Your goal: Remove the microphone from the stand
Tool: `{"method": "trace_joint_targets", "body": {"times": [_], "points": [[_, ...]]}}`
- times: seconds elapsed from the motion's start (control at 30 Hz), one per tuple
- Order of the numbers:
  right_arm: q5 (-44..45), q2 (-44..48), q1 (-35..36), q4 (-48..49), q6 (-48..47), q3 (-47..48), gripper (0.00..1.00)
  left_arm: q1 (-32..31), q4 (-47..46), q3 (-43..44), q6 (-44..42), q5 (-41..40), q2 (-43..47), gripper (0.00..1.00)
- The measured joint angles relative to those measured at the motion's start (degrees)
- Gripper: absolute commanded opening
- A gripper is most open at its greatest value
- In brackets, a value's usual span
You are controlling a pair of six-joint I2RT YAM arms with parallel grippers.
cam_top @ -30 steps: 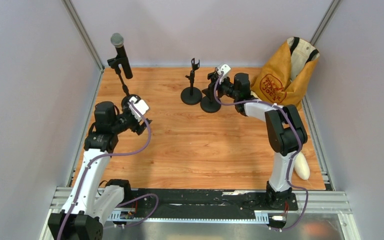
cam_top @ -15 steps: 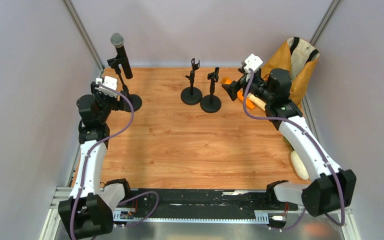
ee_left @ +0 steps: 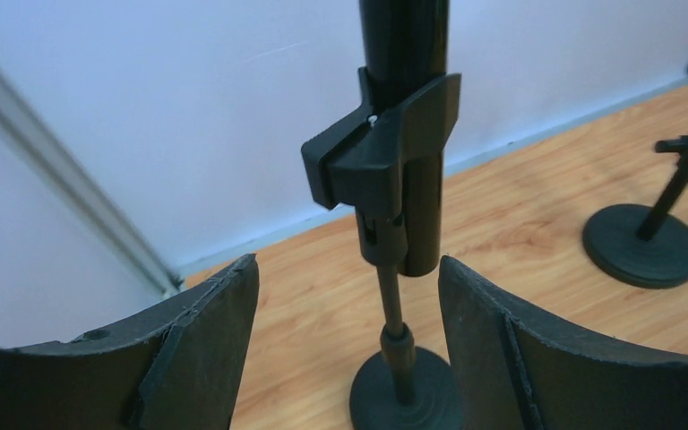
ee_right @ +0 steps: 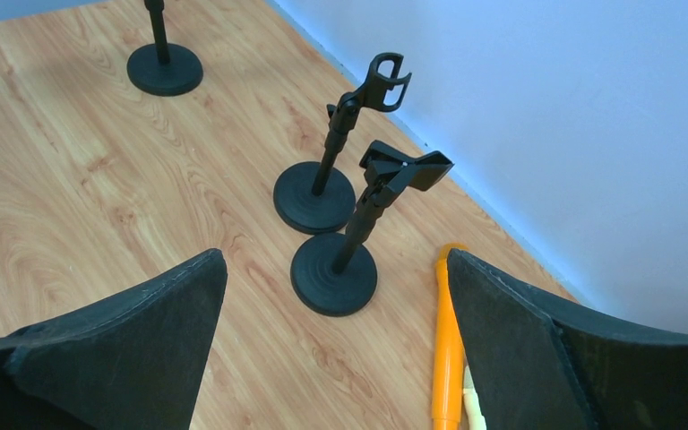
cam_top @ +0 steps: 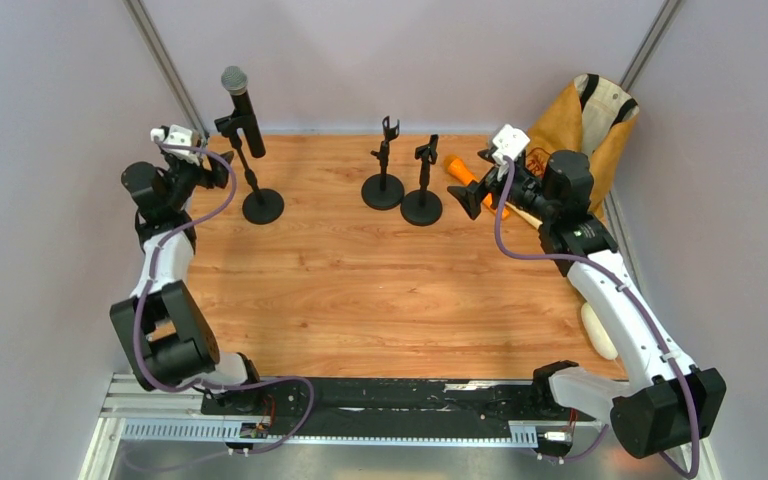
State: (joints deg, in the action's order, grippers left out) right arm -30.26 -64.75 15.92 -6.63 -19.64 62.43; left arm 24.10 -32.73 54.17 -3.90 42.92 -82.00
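Left tool (cam_top: pixel 218 168) sits at the far-left of the worktop (cam_top: pixel 360 290), fingers (ee_left: pixel 206 358) spread wide apart, holding nothing. In the left wrist view they sit either side of the stand's pole, not touching it. The microphone (cam_top: pixel 240 105) is still on its stand (cam_top: pixel 256 195): it stands upright in the clip (ee_left: pixel 381 152), grey mesh head on top, near the far-left corner, round base flat on the worktop. No brand or label can be read on the mic body or clip. Two empty stands (cam_top: pixel 383 185) (cam_top: pixel 422 200) stand side by side at the far-middle, bases just beside each other, and one has a clamp-style holder. An orange stick-like object (cam_top: pixel 457 168) lies just right of them. Right tool (cam_top: pixel 472 182) hovers near it, fingers fully apart and empty. A yellow bag (cam_top: pixel 570 125) leans in the far-right corner. It has red print, mostly hidden by the arm, so it's not readable. A white object (cam_top: pixel 600 332) lies at the right edge.
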Motion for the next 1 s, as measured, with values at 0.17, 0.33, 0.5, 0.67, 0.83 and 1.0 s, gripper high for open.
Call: {"method": "trace_joint_targets", "body": {"times": [0.17,0.33,0.5,0.67,0.83,1.0], "points": [[0.0,0.1,-0.3,-0.3,-0.2,-1.1,1.0,1.4,-6.6,4.7,5.4,11.4,-7.0,0.8],[0.0,0.1,-0.4,-0.5,-0.2,-1.4,1.0,1.4,-13.6,8.5,11.8,20.0,-13.3,0.77],[0.0,0.1,-0.5,-0.6,-0.2,-1.4,1.0,1.4,-18.7,13.3,17.0,24.4,-20.2,0.7],[0.2,0.1,-0.6,-0.6,-0.2,-1.4,1.0,1.4,-20.7,16.4,20.6,26.1,-24.6,0.59],[0.3,-0.2,-0.6,-0.6,-0.2,-1.4,1.0,1.4,-21.6,17.5,22.3,27.2,-25.8,0.35],[0.1,-1.2,-0.6,-0.6,-0.2,-1.4,1.0,1.2,-21.9,18.4,24.4,28.8,-26.1,0.01]]}}
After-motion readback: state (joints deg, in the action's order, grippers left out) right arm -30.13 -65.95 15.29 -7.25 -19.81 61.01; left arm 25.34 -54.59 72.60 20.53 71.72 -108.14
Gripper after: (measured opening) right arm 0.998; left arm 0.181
